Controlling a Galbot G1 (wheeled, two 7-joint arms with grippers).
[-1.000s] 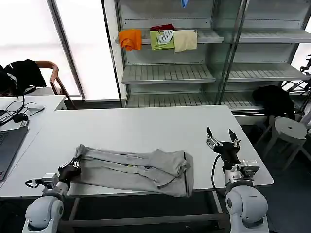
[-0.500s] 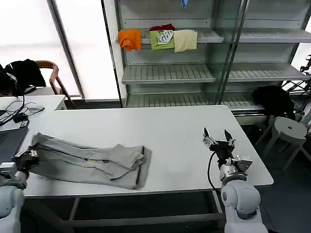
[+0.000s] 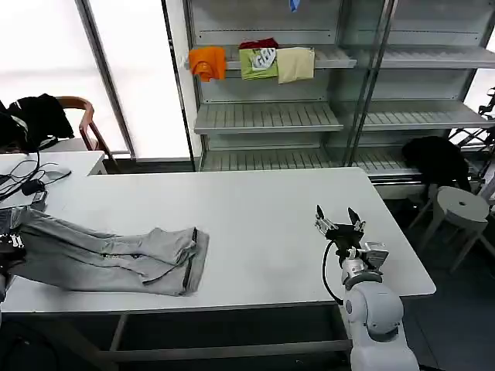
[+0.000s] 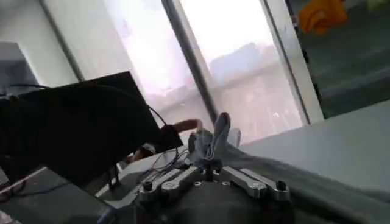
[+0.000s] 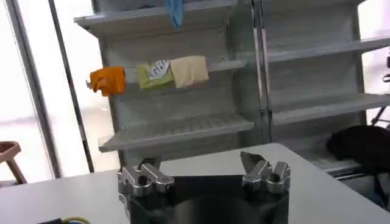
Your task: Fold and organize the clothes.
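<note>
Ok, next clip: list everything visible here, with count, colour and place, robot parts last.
grey shirt: one, light grey, bunched lengthwise at the table's left end
table: one, white, centre
folded cloths: four, orange, dark red, green and cream, on an upper shelf
shelving: grey metal, behind the table
stool: one, pale, right of the table
black garments: on the chair at far left, another by the shelving at right
left gripper: shut on the grey shirt's end, at the table's left edge
right gripper: open, raised over the table's right side
</note>
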